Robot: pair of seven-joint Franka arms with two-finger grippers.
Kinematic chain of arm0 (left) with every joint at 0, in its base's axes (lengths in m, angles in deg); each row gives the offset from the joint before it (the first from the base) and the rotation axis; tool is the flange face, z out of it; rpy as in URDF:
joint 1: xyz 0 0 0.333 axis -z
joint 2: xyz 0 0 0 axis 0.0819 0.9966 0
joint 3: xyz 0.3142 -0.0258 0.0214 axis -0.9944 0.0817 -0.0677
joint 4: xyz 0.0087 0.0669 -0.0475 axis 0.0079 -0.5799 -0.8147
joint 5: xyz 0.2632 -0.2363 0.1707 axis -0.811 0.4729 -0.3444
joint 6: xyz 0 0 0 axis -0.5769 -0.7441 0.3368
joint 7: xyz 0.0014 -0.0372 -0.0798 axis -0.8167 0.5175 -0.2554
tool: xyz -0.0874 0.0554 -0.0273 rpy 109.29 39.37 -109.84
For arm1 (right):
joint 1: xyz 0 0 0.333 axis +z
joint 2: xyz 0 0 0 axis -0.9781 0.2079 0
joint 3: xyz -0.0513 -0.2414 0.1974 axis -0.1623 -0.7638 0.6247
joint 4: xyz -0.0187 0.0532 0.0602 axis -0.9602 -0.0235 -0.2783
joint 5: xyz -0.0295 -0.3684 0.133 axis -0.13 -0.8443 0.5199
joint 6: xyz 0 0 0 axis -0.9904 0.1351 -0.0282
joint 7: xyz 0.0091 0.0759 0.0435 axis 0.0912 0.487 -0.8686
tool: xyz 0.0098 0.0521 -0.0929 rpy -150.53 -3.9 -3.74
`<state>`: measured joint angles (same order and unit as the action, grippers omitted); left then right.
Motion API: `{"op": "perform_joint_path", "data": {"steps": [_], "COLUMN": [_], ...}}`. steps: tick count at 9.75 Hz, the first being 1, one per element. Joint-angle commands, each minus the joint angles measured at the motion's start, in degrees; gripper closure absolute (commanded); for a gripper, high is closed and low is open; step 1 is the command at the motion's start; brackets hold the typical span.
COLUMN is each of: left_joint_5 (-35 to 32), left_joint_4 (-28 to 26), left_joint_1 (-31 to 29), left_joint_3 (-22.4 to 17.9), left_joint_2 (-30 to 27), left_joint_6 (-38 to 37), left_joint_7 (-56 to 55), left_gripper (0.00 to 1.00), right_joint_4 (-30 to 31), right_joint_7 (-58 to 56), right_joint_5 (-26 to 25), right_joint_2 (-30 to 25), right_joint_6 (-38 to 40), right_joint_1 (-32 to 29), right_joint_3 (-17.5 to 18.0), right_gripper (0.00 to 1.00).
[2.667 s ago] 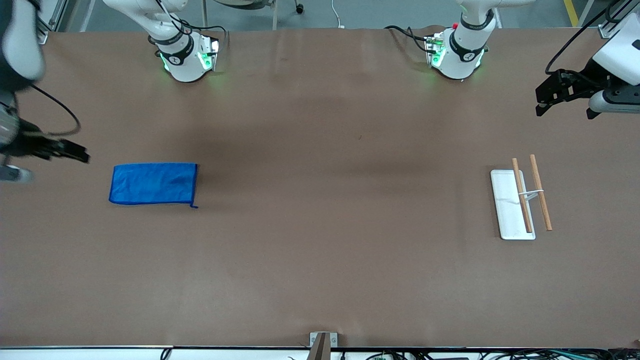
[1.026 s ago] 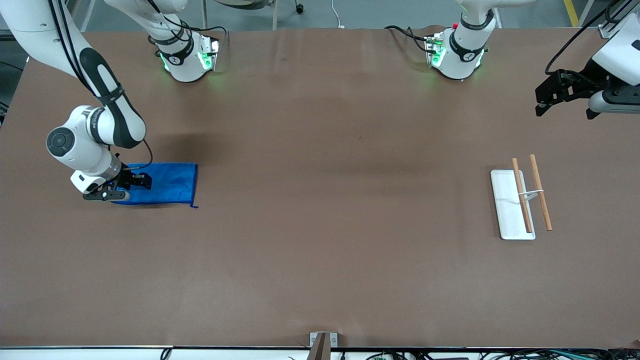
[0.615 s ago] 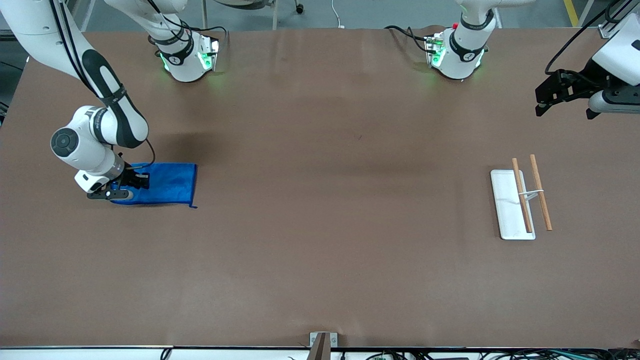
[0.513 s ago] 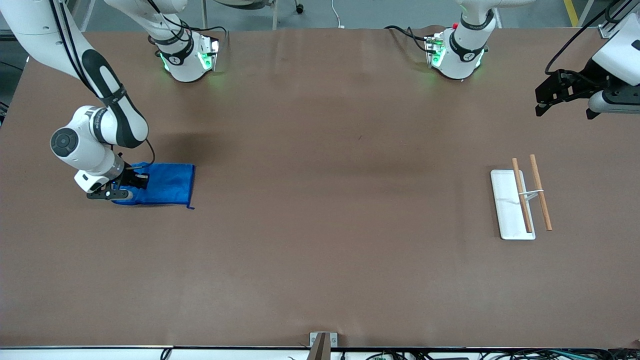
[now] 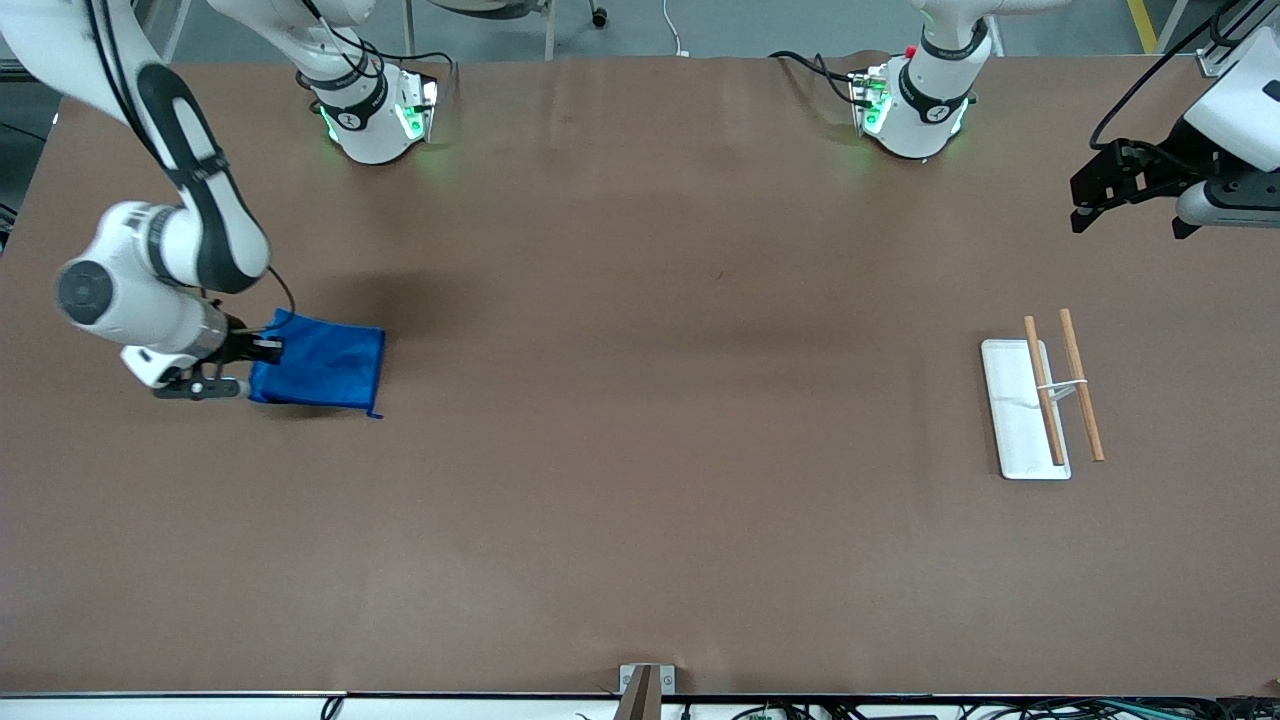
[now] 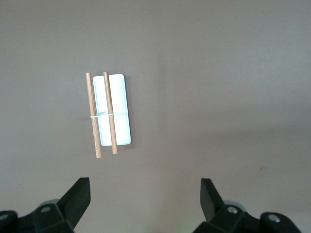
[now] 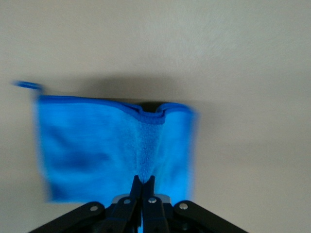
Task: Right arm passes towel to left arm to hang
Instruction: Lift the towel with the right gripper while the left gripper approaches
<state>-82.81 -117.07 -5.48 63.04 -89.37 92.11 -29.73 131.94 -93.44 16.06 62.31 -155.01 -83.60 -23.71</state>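
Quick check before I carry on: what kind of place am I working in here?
Most likely a robotics lab bench, not a home: four robot arms share one brown-covered table, which holds only the towel pinched in the right gripper and a small wooden hanging rack on a white tray.

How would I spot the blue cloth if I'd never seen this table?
Look at the brown table, toward the right arm's end. The right pincer is shut on the towel, pinching its edge. It is the only bright blue thing there.
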Motion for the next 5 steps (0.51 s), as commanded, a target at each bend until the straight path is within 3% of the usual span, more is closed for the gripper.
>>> {"op": "perform_joint_path", "data": {"steps": [1, 3, 5], "left_joint_5": [-0.43, -0.35, -0.09], "left_joint_4": [-0.19, -0.19, -0.28], "left_joint_1": [0.08, -0.01, 0.34], "left_joint_3": [0.23, 0.23, 0.32], "left_joint_2": [1.24, 1.24, 1.24], "left_joint_6": [-0.43, -0.43, -0.43], "left_joint_7": [0.69, 0.77, 0.95], "left_gripper": [0.00, 0.00, 0.00], "right_joint_4": [-7.73, -12.94, -15.75], "right_joint_7": [3.30, 4.71, 5.24], "right_joint_5": [0.44, 1.49, 10.85], "right_joint_2": [-5.16, -6.92, -7.81], "right_joint_6": [12.84, 18.68, 19.31], "right_joint_1": [1.20, 2.26, 2.26], "right_joint_3": [0.37, 3.07, 7.38], "right_gripper": [1.00, 1.00, 1.00]}}
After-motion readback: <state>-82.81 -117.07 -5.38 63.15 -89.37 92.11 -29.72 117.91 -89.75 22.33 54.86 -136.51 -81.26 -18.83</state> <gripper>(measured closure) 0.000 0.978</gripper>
